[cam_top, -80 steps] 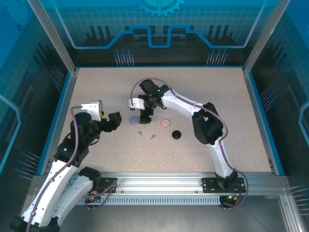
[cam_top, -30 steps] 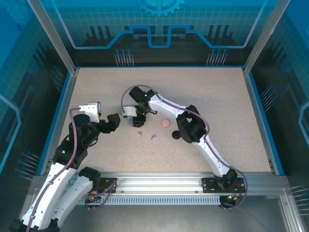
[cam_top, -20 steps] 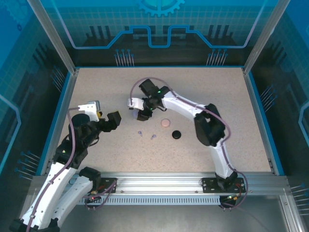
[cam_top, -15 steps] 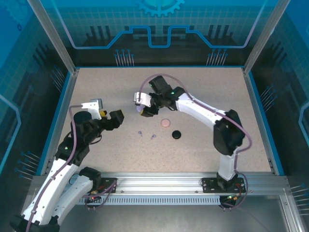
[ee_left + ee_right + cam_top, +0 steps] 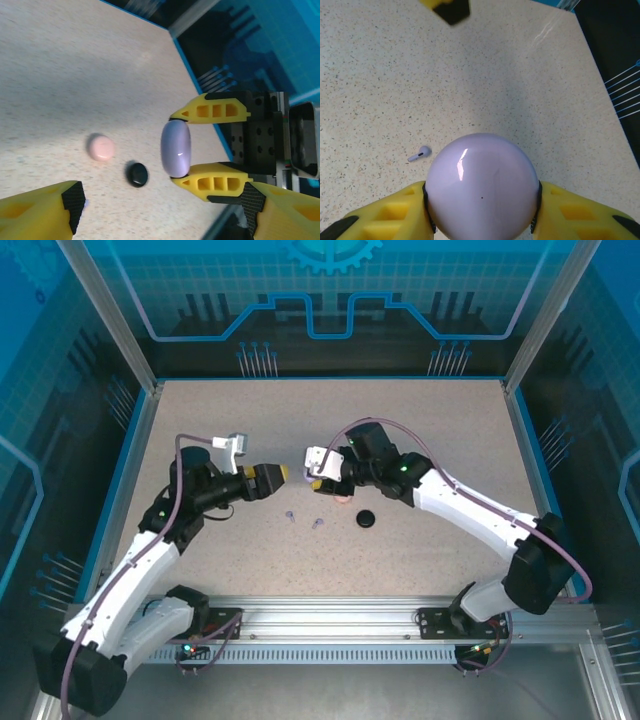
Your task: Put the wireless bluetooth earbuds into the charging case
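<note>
Holding the lilac charging case (image 5: 482, 185) clamped by its rim above the counter (image 5: 420, 430), the right hand (image 5: 320, 480) is presenting it to the left hand (image 5: 285, 474), fingers apart, probably for handover; two lilac earbuds are lying loose below.

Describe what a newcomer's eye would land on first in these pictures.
A glossy lilac round case, pinched between the right hand's yellow fingers above mid-table. The left hand faces it, open, close by. Below lie a pink disc, a black disc and two lilac earbuds.
</note>
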